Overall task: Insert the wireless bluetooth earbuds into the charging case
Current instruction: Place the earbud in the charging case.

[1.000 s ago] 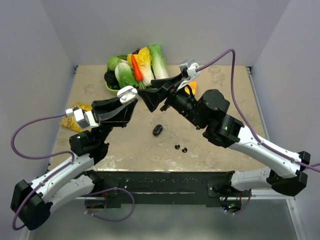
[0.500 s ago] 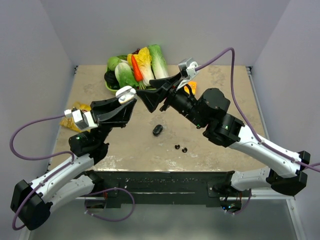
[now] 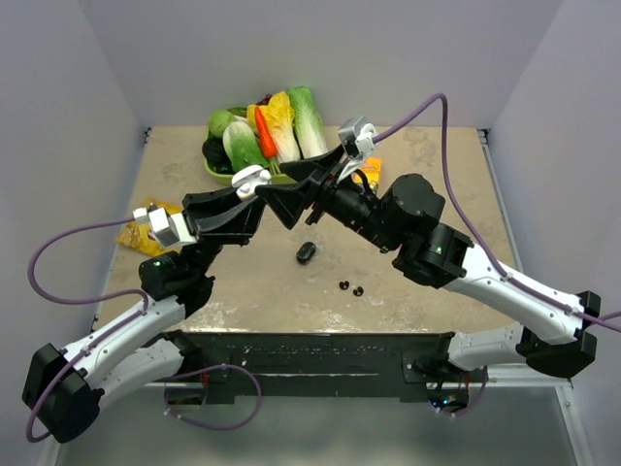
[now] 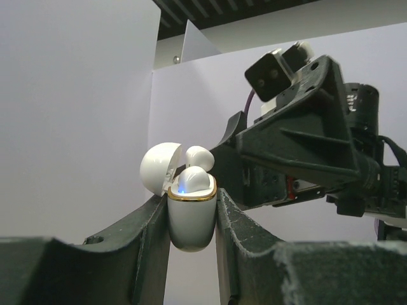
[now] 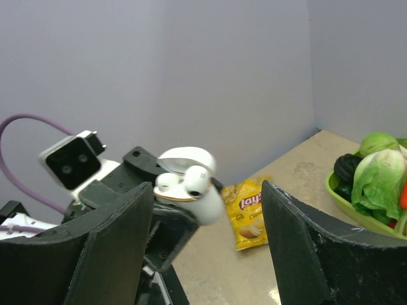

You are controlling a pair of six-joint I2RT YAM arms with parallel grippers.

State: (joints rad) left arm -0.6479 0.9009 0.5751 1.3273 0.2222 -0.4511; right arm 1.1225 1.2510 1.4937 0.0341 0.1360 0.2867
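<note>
Beige mottled stone forms the table [image 3: 425, 158], flat and matt, well below the case [image 4: 191, 225], which is held up in the air. The left gripper [image 3: 247, 184] is clamped on the case body, its rough black fingers pressing both smooth sides below the gold rim. The right gripper [image 5: 206, 197] faces the case with jaws apart and nothing between them. Whether a fingertip touches the case, I cannot tell. Beyond the case sits a green tray [image 3: 215, 167] of plastic vegetables; left of it lies a crinkly yellow bag [image 5: 249, 213]. On the table on the near side of the case rests a glossy black pod [image 3: 307, 253], and nearer again, to the right, two black buds [image 3: 343, 285]. The case is a white, hard, rounded shell with its lid hinged open. Two white buds [image 4: 193, 180] sit in its mouth, one low with a blue glow, the other seemingly standing higher. These buds look light, rigid and slick, likely to roll or pop out, so a light pinch across the rounded body seems best.
</note>
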